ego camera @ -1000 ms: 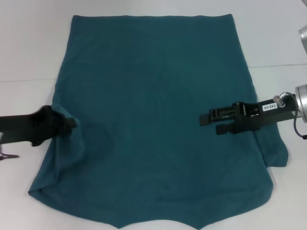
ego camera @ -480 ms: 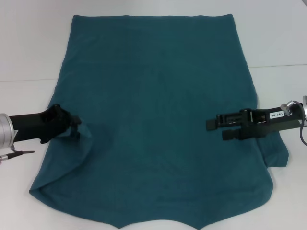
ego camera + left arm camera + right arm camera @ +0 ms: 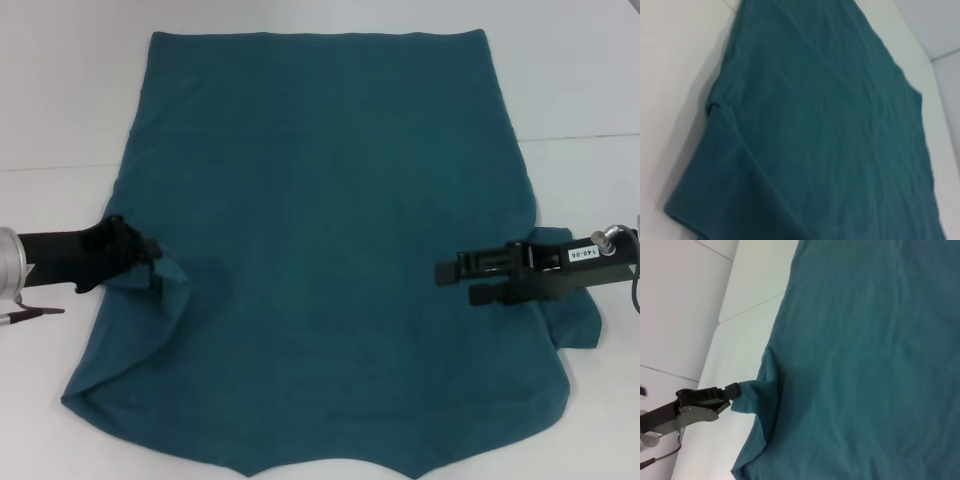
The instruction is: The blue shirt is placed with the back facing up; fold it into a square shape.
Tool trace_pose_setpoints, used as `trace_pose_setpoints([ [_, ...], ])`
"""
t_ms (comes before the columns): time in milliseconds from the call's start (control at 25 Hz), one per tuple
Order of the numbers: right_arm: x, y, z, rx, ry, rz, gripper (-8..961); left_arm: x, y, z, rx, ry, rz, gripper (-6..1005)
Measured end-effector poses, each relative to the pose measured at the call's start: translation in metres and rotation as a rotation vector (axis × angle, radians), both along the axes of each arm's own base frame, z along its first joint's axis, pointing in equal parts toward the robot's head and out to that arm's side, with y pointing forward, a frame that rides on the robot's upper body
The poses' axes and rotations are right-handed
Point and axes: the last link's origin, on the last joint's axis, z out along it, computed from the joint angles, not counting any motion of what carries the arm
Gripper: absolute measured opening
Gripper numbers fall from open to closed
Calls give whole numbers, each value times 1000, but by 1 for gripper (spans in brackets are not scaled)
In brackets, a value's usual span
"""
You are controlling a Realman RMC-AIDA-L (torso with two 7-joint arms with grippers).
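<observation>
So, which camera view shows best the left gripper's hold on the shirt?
The right wrist view: the left gripper is seen side-on, its jaws shut on a lifted bunch of the blue shirt. The head view shows that pinch too, but dark against the cloth. The left wrist view shows no gripper.

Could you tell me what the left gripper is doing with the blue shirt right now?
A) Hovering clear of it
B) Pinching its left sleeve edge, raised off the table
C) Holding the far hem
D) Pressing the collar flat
B: the left gripper is shut on a bunched fold at the left sleeve of the blue shirt, lifted in a peak.
</observation>
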Motion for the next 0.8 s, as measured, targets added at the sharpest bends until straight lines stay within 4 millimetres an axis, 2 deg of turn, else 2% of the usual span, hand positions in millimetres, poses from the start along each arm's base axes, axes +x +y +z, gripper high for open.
trace_pose_setpoints([
  [440,6,-2,0,14,-8,-17,890,28,13,-11,-48,111,-165,1],
  [800,8,-1,1,17,-19,-19,889,29,11,-17,-83,138,-187,24],
])
